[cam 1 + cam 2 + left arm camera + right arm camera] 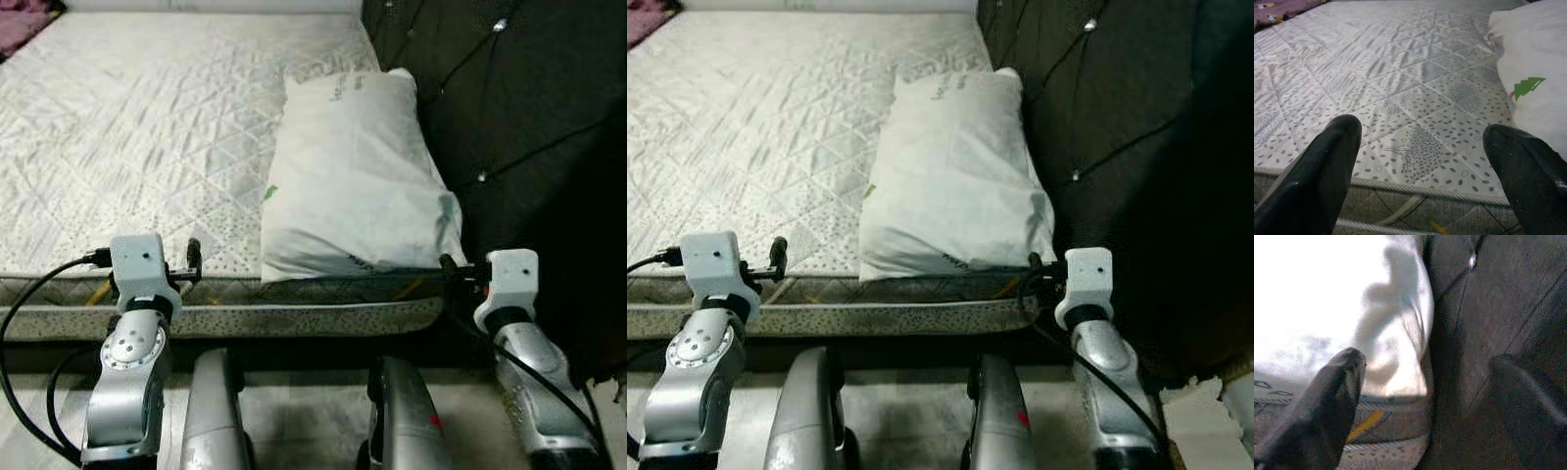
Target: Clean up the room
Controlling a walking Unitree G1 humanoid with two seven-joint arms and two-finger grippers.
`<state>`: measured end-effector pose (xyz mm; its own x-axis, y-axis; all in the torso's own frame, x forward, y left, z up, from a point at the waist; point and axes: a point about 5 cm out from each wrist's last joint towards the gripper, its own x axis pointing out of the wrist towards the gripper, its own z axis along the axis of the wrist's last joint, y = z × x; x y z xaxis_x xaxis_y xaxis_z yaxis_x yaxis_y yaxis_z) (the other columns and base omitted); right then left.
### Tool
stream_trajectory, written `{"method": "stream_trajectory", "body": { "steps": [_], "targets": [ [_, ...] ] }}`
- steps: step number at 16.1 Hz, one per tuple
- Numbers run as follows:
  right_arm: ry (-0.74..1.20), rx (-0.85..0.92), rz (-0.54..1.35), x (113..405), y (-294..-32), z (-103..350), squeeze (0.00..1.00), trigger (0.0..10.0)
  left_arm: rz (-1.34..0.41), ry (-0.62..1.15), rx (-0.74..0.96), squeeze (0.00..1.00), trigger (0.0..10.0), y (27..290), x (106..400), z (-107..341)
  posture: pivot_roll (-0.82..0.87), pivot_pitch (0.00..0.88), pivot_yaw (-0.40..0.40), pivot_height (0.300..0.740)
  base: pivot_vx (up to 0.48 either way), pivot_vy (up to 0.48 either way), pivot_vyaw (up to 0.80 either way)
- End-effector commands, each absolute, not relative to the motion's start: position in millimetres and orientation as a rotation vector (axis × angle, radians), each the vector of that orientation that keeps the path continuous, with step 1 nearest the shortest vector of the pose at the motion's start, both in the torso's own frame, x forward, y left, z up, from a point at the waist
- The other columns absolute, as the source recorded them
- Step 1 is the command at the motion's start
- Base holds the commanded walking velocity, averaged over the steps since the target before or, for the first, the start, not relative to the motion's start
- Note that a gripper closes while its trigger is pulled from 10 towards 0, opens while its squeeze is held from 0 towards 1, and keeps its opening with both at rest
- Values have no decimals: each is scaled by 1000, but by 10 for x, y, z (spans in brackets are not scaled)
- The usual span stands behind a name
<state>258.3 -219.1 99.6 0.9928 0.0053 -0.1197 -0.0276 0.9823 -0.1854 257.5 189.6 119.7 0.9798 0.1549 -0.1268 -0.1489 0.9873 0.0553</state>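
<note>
The mattress (147, 127) is white, quilted in diamonds with grey speckles. The pillow (353, 176) is white with a small green tree mark. The headboard (509, 117) is dark brown, tufted with silver studs. Each pincer has 2 black fingers (1317, 181).

A pillow (353, 176) is laid on the bed (147, 127) at its right side, against the headboard (509, 117). Both end effectors are held at the bed's near edge, the left end effector (1422, 161) left of the pillow, the right end effector (1430, 396) at the pillow's near right corner.
</note>
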Motion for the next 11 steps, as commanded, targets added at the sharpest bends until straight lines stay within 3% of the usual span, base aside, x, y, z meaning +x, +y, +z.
{"method": "stream_trajectory", "body": {
  "steps": [1,4,8,9,11],
  "targets": [
    [33,-228,121,2575,-2021,1228,1000,10000,147,114,55,0,10000,1904,2609,1217,-100,0,16,547,0,0,0],
    [-108,-193,274,2666,-1621,1521,1000,10000,131,90,53,0,10000,1860,2639,1220,-120,0,31,547,0,0,0],
    [-111,35,329,2898,-1106,1534,1000,10000,151,37,32,0,10000,1855,2634,1210,-85,0,29,547,0,0,0],
    [-97,85,317,2946,-1083,1466,0,10000,164,26,38,0,10000,1877,2615,1187,-63,0,20,547,0,0,0],
    [-51,177,274,3035,-1121,1365,0,10000,181,25,26,0,10000,1905,2611,1134,-43,0,6,547,0,0,0]
  ]
}}
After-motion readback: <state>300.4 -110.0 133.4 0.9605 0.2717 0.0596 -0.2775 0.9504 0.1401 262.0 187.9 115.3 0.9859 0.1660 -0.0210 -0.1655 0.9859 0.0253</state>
